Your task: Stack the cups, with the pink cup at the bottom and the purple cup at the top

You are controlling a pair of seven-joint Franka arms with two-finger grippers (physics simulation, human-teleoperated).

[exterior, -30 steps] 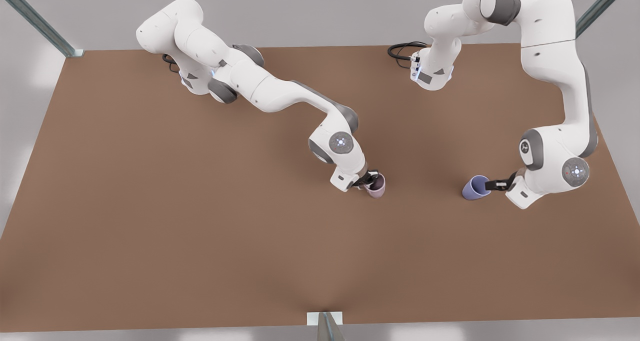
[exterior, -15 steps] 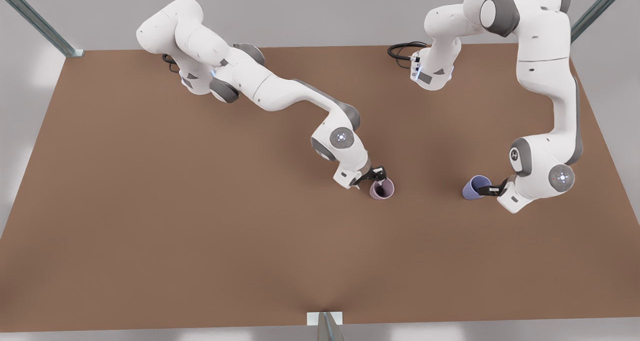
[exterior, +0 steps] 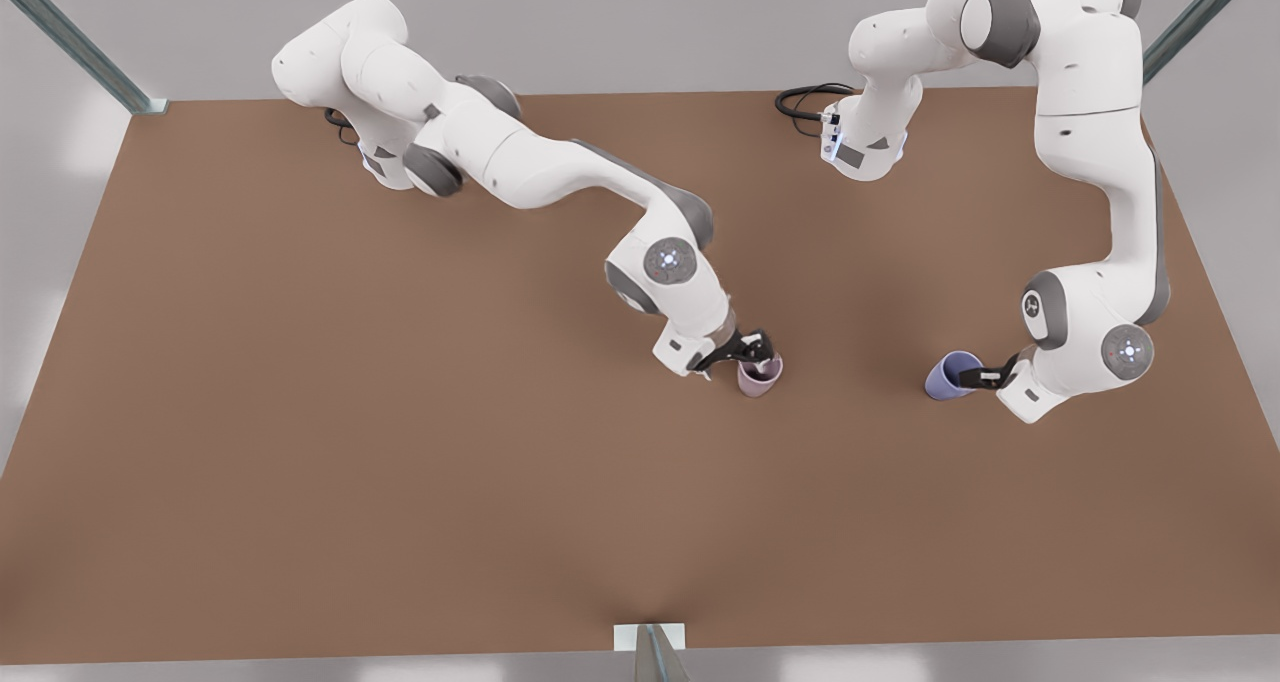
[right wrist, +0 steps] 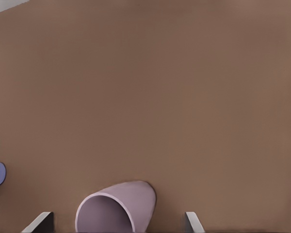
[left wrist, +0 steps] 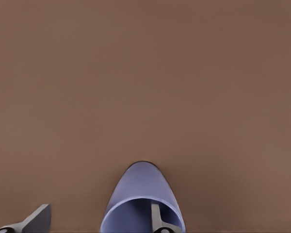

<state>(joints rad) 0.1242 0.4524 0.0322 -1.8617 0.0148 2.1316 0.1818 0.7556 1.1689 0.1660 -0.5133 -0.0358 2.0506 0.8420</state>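
Looking down in the front view, the right end effector [exterior: 752,346] touches the pink cup [exterior: 759,375] mid-table [exterior: 300,412]; the left end effector [exterior: 985,374] reaches the purple cup [exterior: 950,375], well apart. In the left wrist view, one finger [left wrist: 157,221] sits inside the purple cup [left wrist: 140,199], its mate outside, spread wide. In the right wrist view, wide fingers [right wrist: 193,222] flank the pink cup [right wrist: 119,206], off-centre.

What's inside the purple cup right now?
One finger of the left gripper reaches inside the purple cup; the other is outside. Its bottom is hidden.
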